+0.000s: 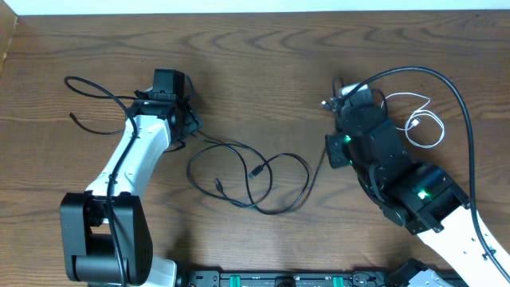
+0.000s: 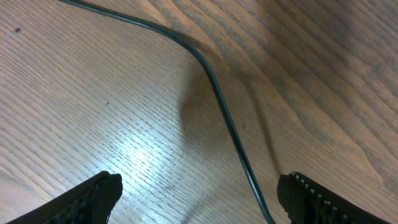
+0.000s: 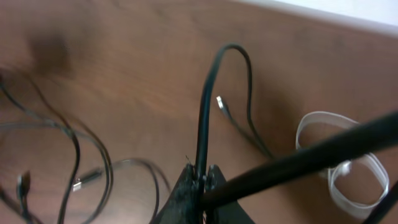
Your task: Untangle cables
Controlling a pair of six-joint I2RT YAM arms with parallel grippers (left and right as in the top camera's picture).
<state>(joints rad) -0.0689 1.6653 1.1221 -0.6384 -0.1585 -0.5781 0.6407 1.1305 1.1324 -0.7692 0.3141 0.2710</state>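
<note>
The wooden surface (image 1: 255, 48) is filling the overhead view and is carrying every item. The left arm (image 1: 131, 155), white with a black base, is extending from the lower left of the frame toward the upper left. The right arm (image 1: 398, 179), mostly black, is extending from the lower right toward the upper right. The black cables (image 1: 255, 179) are lying in loose overlapping loops at the centre of the surface, between the two arms. One strand is running up and left past the left arm's wrist into the upper left of the frame, and another is running right toward the right arm. The white cable (image 1: 422, 123) is lying in a small coil at the right of the frame, just beside the right arm and apart from the black loops. The left end effector (image 2: 200, 196) is standing wide open just above the surface and is holding nothing. In the left wrist view a black strand (image 2: 217, 102) is lying on the wood, curving from the upper left down between the two fingers. The right end effector (image 3: 200, 179) is clamping shut on the held cable (image 3: 204, 118), a black one that is rising from the jaws, arching over at the top centre of the right wrist view and dropping back toward the surface. A small metal plug end (image 3: 221, 102) is showing just beside that arch.
</note>
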